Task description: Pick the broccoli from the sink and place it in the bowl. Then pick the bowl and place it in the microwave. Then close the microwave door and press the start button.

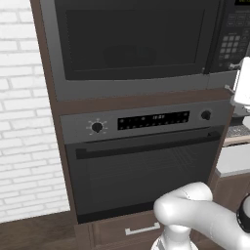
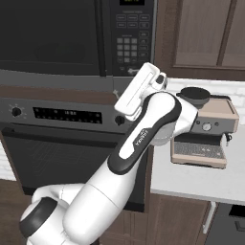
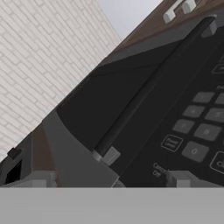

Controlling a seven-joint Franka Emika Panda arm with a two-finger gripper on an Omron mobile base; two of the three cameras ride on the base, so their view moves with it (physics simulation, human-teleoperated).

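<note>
1. Fingertips (image 3: 177, 178) are seen spread wide apart, nothing between them, at the lower edge of the hand view.
2. Microwave door (image 1: 134, 41) is shut, upper centre.
3. Keypad panel (image 2: 131, 36) lies just above the gripper (image 2: 143, 86).

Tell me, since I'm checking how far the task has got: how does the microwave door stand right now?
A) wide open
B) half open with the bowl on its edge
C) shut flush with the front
C: the microwave door lies shut, flush beside the keypad panel, and the claw hangs just below that panel.
</note>
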